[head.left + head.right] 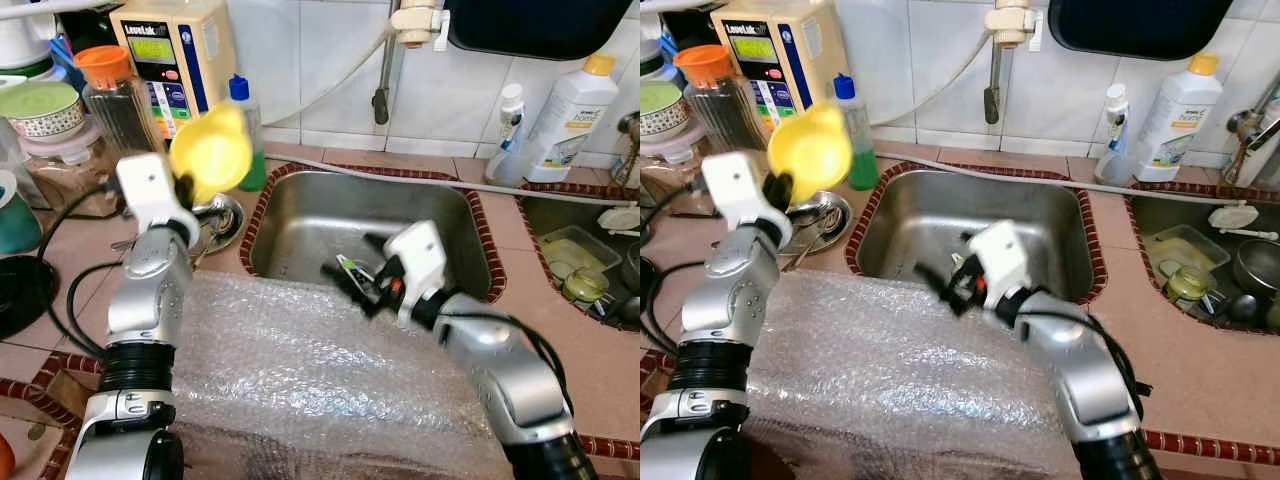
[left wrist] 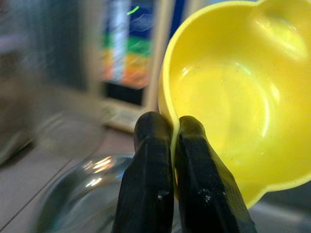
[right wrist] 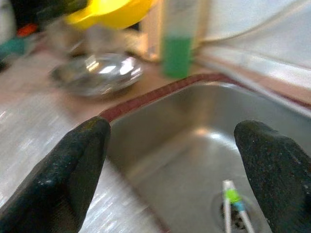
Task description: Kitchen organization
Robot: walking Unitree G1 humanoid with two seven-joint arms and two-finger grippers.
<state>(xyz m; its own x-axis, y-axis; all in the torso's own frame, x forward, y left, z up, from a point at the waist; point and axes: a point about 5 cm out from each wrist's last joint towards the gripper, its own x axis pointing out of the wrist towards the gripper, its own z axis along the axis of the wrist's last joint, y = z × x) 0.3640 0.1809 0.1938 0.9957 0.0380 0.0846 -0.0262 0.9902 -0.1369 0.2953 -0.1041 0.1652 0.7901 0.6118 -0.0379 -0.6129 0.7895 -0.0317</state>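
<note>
My left gripper [image 1: 185, 188] is shut on the rim of a yellow plastic bowl [image 1: 212, 151], holding it tilted in the air above a shiny steel bowl [image 1: 222, 218] on the counter left of the sink. In the left wrist view both black fingers [image 2: 150, 160] pinch the yellow bowl [image 2: 233, 97] at its edge. My right gripper [image 1: 352, 272] hangs open over the near edge of the steel sink [image 1: 330, 215], nothing between its fingertips [image 3: 80, 160]. Thin utensils with green and blue marks [image 3: 232, 204] lie by the sink drain.
A sheet of bubble wrap [image 1: 300, 380] covers the counter in front of the sink. A green soap bottle [image 1: 248, 125], a glass jar with an orange lid [image 1: 112, 90] and a beige appliance [image 1: 175, 50] stand behind the bowls. White bottles [image 1: 562, 115] and a second sink [image 1: 585, 255] holding dishes are at the right.
</note>
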